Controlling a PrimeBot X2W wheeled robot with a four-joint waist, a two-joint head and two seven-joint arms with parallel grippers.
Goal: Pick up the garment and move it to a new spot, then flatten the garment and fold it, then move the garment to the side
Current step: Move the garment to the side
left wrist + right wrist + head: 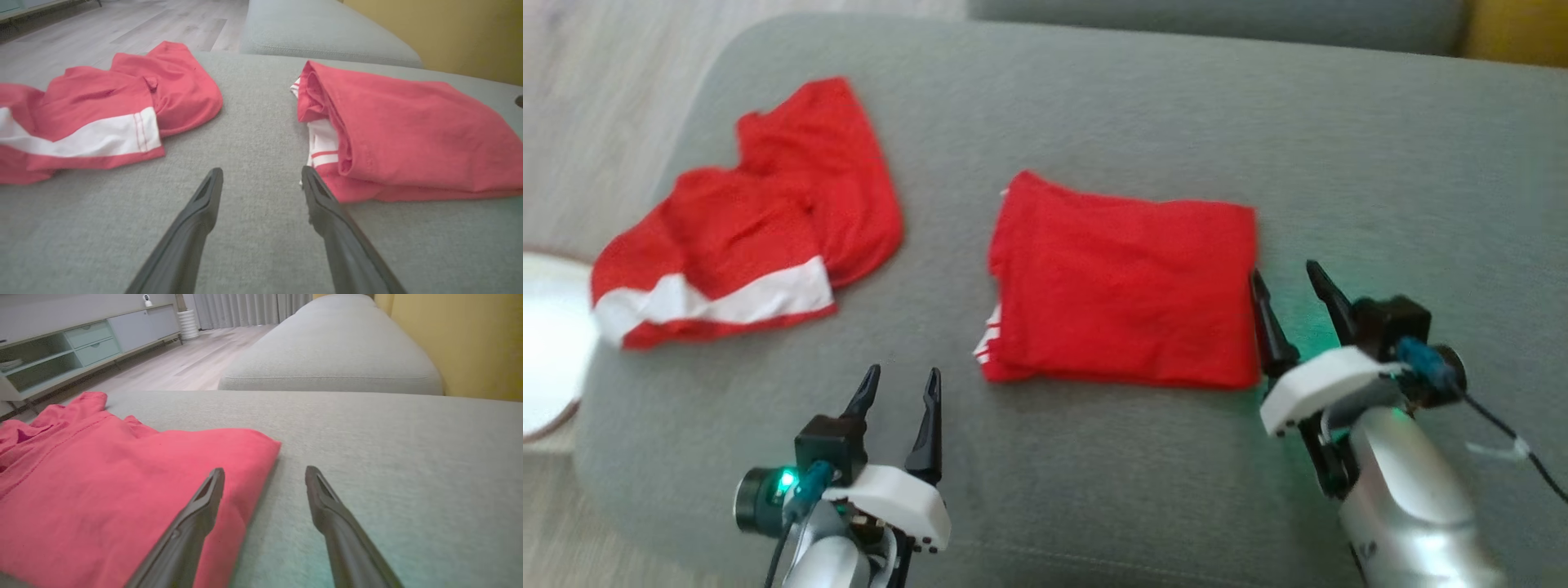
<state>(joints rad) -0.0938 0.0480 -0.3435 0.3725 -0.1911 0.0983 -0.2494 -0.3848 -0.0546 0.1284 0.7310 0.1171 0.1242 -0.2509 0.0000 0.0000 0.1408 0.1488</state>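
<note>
Two are held open, empty: left pincer [903, 374] near, right pincer [1284, 273] beside folded red fabric garment [1123, 290].

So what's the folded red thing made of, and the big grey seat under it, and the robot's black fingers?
The folded red garment looks like soft matte cloth, maybe cotton: it creases and has stitched hems. The grey seat seems padded, covered in coarse woven fabric; its grain shows. The fingers look like hard dark plastic, smooth and dull, though that's a guess.
</note>
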